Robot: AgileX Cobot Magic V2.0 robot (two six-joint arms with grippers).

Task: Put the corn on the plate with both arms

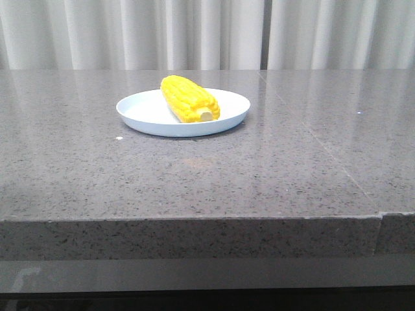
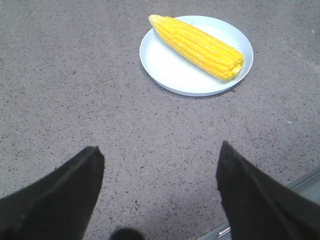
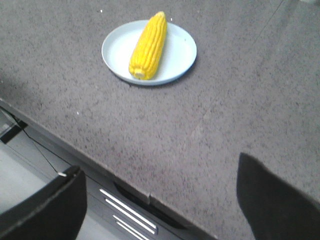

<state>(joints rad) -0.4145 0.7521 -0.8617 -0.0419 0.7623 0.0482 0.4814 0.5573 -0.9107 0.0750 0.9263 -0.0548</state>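
Judging from my screens, the corn [image 1: 189,98] lies on the plate [image 1: 142,111], well ahead of my left hand [image 2: 159,165] and right hand [image 3: 160,185], both spread open and empty above the bench [image 1: 194,175], so I think nothing is left.

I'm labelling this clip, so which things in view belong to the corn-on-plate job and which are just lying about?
Belongs to the job:
- corn, lying on the plate
- plate
- left tool, open, holding nothing
- right tool, open, holding nothing

Just there:
- grey speckled table
- pale curtain behind it
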